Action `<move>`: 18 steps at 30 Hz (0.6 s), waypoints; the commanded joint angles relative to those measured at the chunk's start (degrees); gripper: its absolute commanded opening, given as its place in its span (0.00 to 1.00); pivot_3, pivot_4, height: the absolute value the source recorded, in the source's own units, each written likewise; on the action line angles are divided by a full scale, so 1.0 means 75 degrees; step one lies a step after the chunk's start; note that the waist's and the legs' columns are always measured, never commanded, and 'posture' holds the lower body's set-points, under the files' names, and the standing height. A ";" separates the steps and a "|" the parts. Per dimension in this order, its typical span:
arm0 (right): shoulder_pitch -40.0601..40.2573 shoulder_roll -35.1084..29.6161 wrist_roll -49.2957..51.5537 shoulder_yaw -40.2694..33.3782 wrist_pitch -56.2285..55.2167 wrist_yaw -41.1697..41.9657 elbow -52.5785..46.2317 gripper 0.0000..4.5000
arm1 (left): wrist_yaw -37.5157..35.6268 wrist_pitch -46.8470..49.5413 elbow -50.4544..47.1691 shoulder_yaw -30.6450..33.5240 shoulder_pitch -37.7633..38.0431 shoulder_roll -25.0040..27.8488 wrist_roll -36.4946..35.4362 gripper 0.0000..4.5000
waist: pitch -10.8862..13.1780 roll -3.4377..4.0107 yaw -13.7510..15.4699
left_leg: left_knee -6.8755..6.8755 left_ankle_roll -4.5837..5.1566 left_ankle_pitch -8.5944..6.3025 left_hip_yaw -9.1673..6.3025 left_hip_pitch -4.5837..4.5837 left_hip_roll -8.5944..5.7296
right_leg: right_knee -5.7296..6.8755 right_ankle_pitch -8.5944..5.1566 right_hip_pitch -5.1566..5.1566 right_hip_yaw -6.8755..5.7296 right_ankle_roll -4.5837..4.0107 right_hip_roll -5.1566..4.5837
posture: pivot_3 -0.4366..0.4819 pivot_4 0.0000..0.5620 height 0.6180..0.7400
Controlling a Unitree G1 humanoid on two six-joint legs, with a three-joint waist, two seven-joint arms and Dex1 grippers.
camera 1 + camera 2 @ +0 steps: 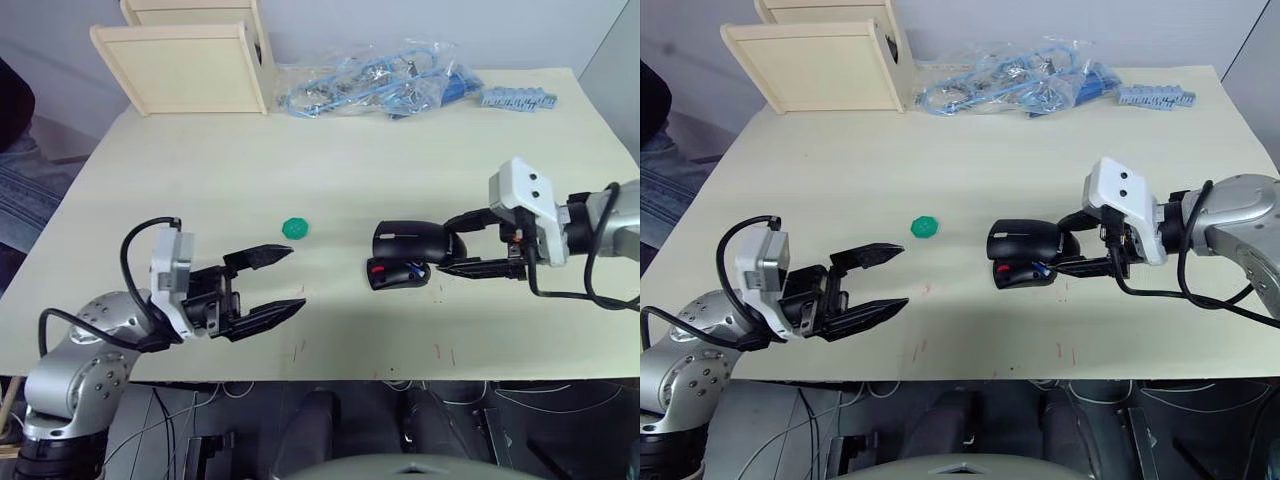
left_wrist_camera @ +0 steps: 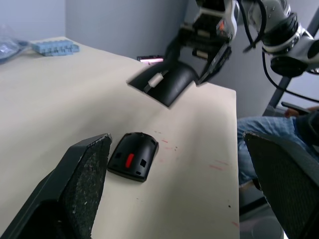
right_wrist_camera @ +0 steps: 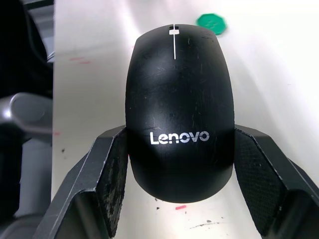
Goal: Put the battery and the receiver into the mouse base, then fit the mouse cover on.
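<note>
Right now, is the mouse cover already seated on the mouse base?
No. The right hand holds the mouse cover raised above the mouse base, whose red parts are exposed.

Glossy black mouse cover (image 3: 179,109) — white "Lenovo" lettering and a thin white line at its front. Black mouse base (image 2: 132,156) with a red patch inside. At its ten o'clock, a green disc (image 1: 295,228) on the pale cream table (image 1: 200,180).
</note>
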 commanded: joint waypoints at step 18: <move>-0.0980 0.1209 -0.2401 0.1716 -0.2402 0.1590 0.2472 0.68 | -0.0125 -0.0940 -0.0345 0.0863 0.1954 -0.0416 0.0236 1.00 | 0.0007 -0.0003 0.0004 | -0.0002 -0.0003 -0.0001 0.0001 0.0000 0.0002 | -0.0004 0.0001 -0.0003 0.0002 -0.0002 -0.0003 | 0.48 0.27 1.00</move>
